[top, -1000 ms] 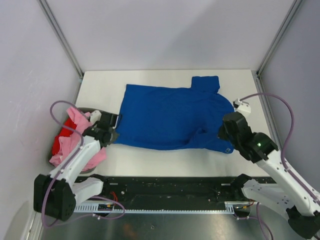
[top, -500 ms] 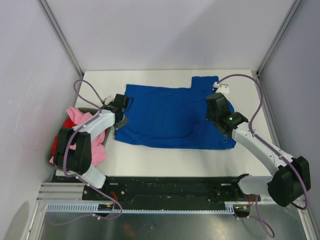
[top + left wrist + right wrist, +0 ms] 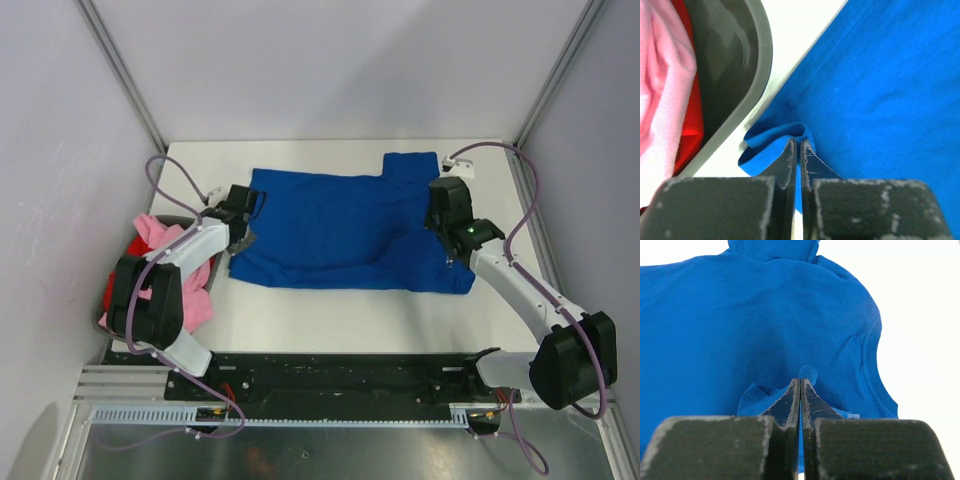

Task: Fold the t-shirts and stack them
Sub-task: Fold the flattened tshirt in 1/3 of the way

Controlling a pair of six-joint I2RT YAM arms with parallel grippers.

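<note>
Top external, note from A: where does your blue t-shirt [image 3: 340, 235] lie?

B: On the white table [image 3: 300, 315], its near part held up, plain side up, no lettering showing. One sleeve sticks out at its far right. A soft ridge runs through the cloth right of centre.

A: And your grippers?

B: Left wrist view: your left gripper [image 3: 796, 142] has its fingers pressed together on a small raised fold at the shirt's left edge. Right wrist view: your right gripper [image 3: 800, 382] is likewise closed, pinching a small peak of blue cloth on the shirt's right side, just beside a curved seam. The arms reach in from opposite ends of the shirt.

A: Anything around it?

B: Just left of the shirt you have a dark bin [image 3: 747, 75] with a grey rim. The pink t-shirt [image 3: 160, 235] is heaped in it and spills over its near side. The red t-shirt [image 3: 128, 272] lies under the pink one, only partly seen. Shirt edge and bin rim are close; whether they touch, I cannot tell.
</note>
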